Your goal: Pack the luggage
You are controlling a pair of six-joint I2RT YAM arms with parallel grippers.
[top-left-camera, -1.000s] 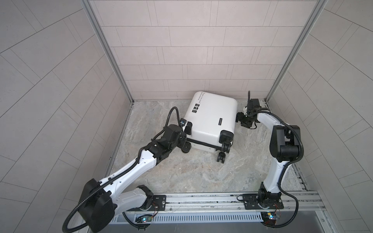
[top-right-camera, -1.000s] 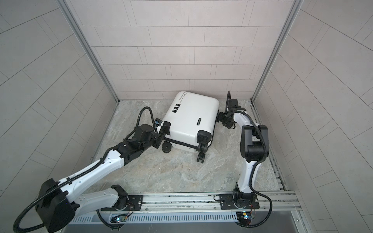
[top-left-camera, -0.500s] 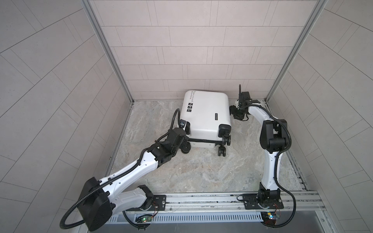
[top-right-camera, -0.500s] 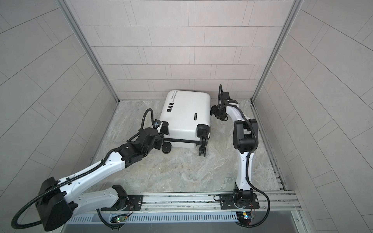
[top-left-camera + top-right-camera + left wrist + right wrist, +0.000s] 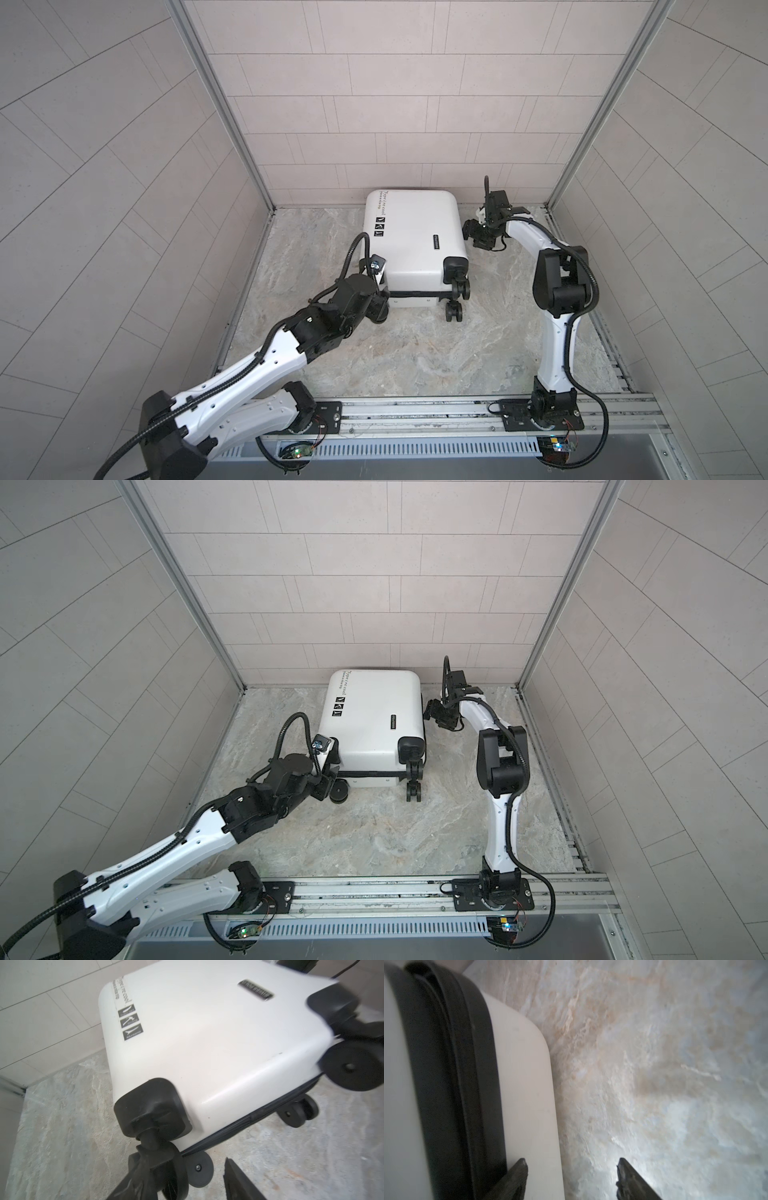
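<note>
The luggage [image 5: 411,241] [image 5: 374,725] lay flat and zipped shut on the marble surface [image 5: 415,353], toward 12 o'clock in both top views. Its top end was close to the back wall [image 5: 395,104]. Its wheeled end faced 6 o'clock, and the white shell with the small black icons faced up.

The left tool [image 5: 328,779] sat low at the 7 o'clock corner of the luggage, by the caster there. In the left wrist view [image 5: 180,1167] it was released. Its two fingers [image 5: 239,1180] stood apart, with the black wheel [image 5: 199,1169] in the gap. One finger was clear of the wheel. The other overlapped the caster fork, and contact there could not be told.

The right tool [image 5: 471,232] [image 5: 432,710] hung just beside the luggage's 3 o'clock side. In the right wrist view [image 5: 571,1162] it was also released, with nothing clamped. One fingertip [image 5: 519,1169] lay over the white lower shell [image 5: 525,1084], next to the black zipper band [image 5: 452,1084]. The other lay over bare surface. Whether that fingertip touched the shell could not be told.
</note>
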